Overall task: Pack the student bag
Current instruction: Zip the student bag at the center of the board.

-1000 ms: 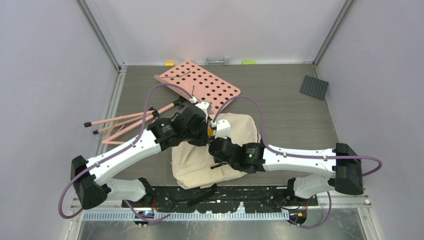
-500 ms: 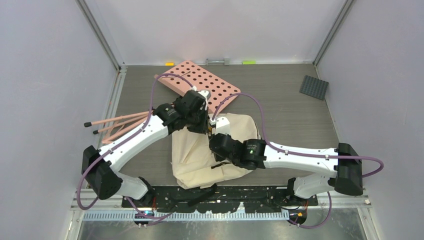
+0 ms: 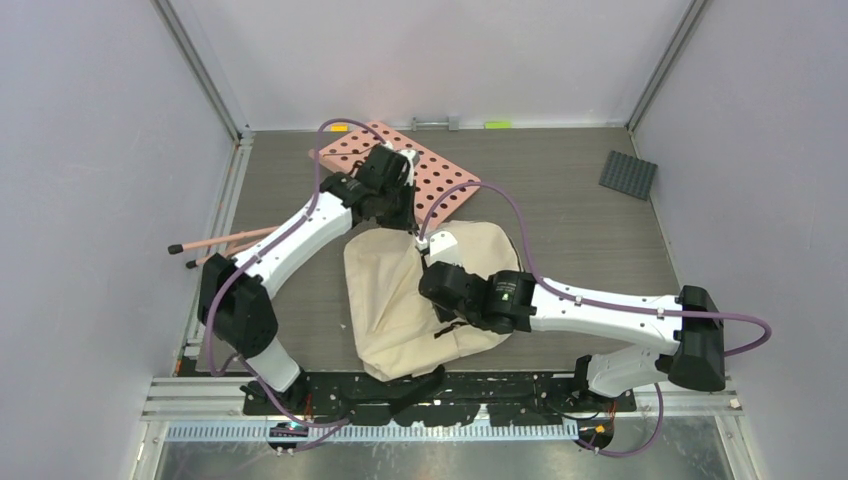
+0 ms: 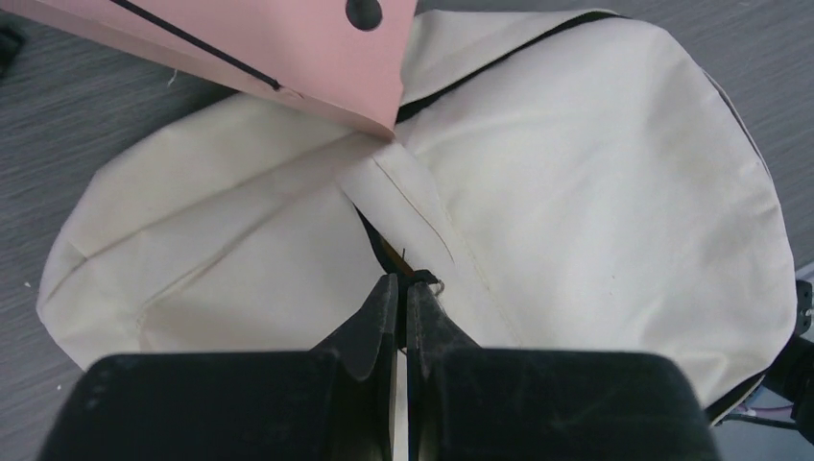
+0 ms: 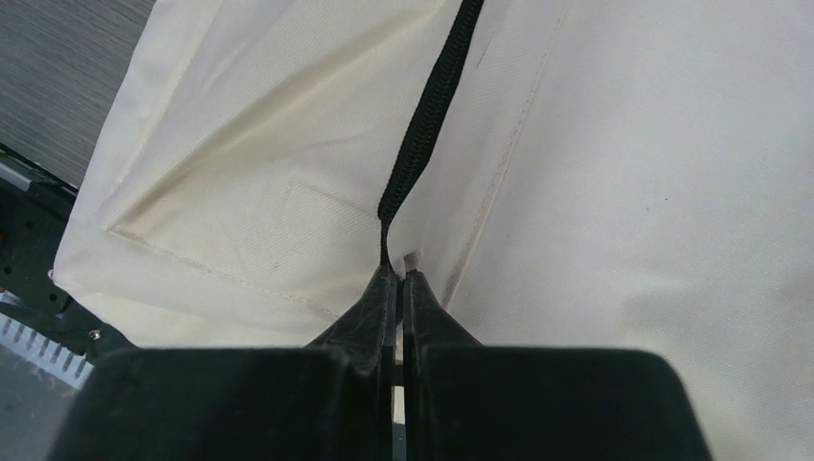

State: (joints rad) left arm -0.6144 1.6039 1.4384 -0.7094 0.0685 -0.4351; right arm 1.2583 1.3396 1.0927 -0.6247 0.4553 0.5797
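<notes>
Grey wood-grain tabletop (image 3: pixel 580 240), plain walls all round.

Top view: the student bag (image 3: pixel 395 300) lies flat mid-table, just ahead of your arm bases. Its far edge sits up against the pink perforated board (image 3: pixel 440 180). The left gripper is at that far edge, the right over the middle of the bag. The left gripper (image 3: pixel 411 222) reaches in from over the board, the right gripper (image 3: pixel 432 246) from the near right. A grey studded plate (image 3: pixel 628 174) is well apart, far right.

Left wrist view: the left gripper (image 4: pixel 403 284) is clenched, tips right at a small metal zipper pull (image 4: pixel 432 281). It looks pinched, but the contact is partly hidden. The board corner overlaps the bag's edge here; I can't tell if they touch.

Right wrist view: the right gripper (image 5: pixel 401 277) is clamped on the end of the black zipper (image 5: pixel 427 115). The zipper runs straight away from the tips, teeth closed.

My read: your right anchors, your left draws. The zipper's long axis is roughly the line between the two pincers, so pull along it, not across. Your left arm is nearer the pull.
</notes>
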